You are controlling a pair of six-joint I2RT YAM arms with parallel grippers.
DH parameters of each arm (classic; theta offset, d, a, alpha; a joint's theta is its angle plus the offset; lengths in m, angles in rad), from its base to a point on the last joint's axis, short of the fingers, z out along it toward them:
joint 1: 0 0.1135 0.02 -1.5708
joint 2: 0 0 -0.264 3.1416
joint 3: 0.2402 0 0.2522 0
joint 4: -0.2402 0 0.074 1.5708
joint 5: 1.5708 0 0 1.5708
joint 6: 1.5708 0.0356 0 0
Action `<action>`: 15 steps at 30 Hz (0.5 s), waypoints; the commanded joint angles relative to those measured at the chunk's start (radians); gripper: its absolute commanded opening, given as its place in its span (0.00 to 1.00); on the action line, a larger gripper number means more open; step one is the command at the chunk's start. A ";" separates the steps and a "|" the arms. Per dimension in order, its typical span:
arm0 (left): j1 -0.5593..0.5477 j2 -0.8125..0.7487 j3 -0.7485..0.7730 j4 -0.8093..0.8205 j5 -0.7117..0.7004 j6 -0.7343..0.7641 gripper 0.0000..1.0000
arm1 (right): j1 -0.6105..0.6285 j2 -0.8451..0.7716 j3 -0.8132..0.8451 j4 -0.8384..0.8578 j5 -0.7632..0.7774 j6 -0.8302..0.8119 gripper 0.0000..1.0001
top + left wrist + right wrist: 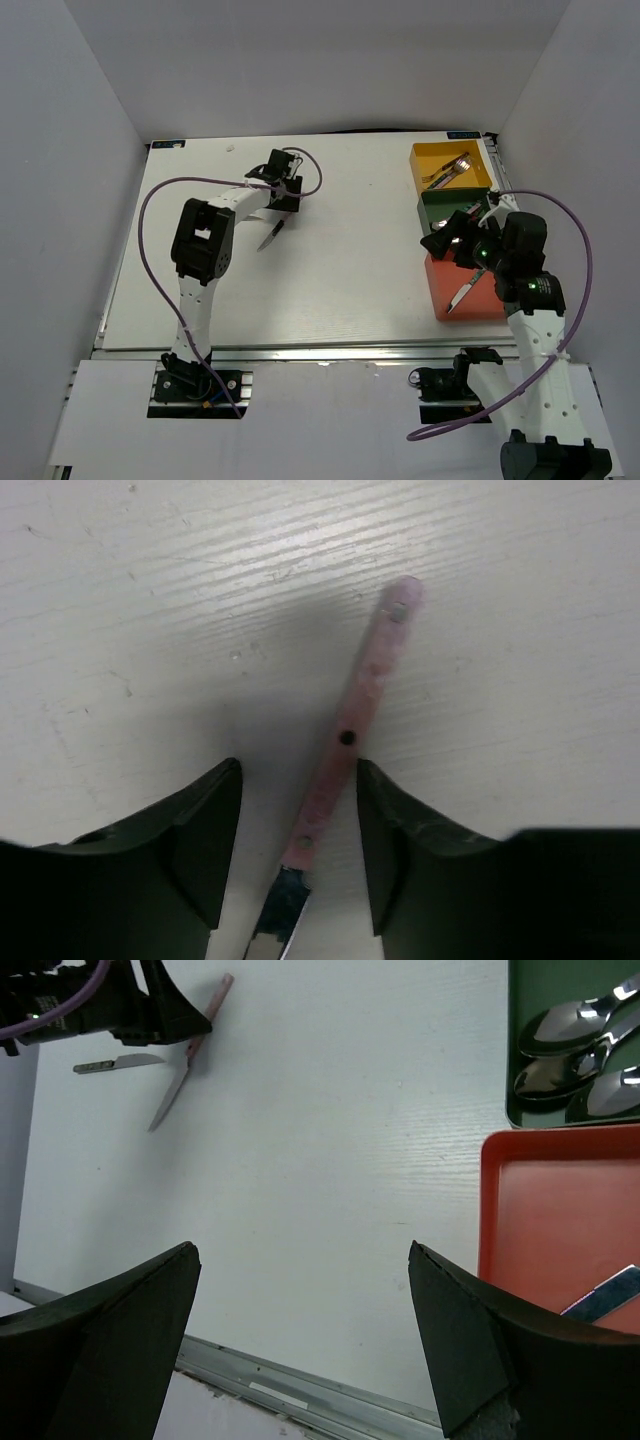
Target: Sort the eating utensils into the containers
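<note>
White walls [300, 60] box in a pale, grained tabletop [340, 290], with both arms reaching out from its near edge. The left arm [205, 240] stretches toward the far middle. The right arm [530, 290] bends over the row of three bins at the right side.

The bins stand edge to edge, one per kind of utensil: the yellow bin [425, 155] farthest away holds forks [450, 170], the dark green bin [430, 205] holds spoons [560, 1050], and the nearest, red-orange bin [530, 1210] shows one knife blade [605, 1295] in its corner. Going by that, knives belong in the red one.

The right end effector [305, 1270] is spread wide and carries nothing. It hangs above bare tabletop just beside the red bin's rim, apparently out of the way.

The left end effector [298, 780] is also spread. Its two dark fingers [205, 840] straddle the pink-handled knife [355, 715], which lies flat on the tabletop and slants between them, handle pointing away and blade toward the wrist. The handle lies closer to one finger than the other, and no grip is made yet — closing looks like the next step. A second knife [115, 1062] lies near it, apart from the fingers.
</note>
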 commanded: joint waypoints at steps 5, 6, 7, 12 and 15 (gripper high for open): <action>-0.034 -0.060 -0.131 0.010 0.053 -0.044 0.20 | 0.004 -0.007 0.008 0.076 -0.139 0.027 0.89; -0.046 -0.079 -0.157 0.029 0.040 -0.056 0.15 | 0.004 0.002 -0.007 0.124 -0.207 0.041 0.89; -0.075 -0.099 -0.206 0.037 0.030 -0.062 0.11 | 0.004 0.008 -0.025 0.156 -0.242 0.059 0.89; -0.198 -0.323 -0.335 0.066 -0.055 -0.183 0.00 | 0.054 0.013 -0.211 0.455 -0.320 0.287 0.89; -0.291 -0.539 -0.508 0.213 -0.024 -0.294 0.00 | 0.118 0.035 -0.276 0.619 -0.198 0.420 0.88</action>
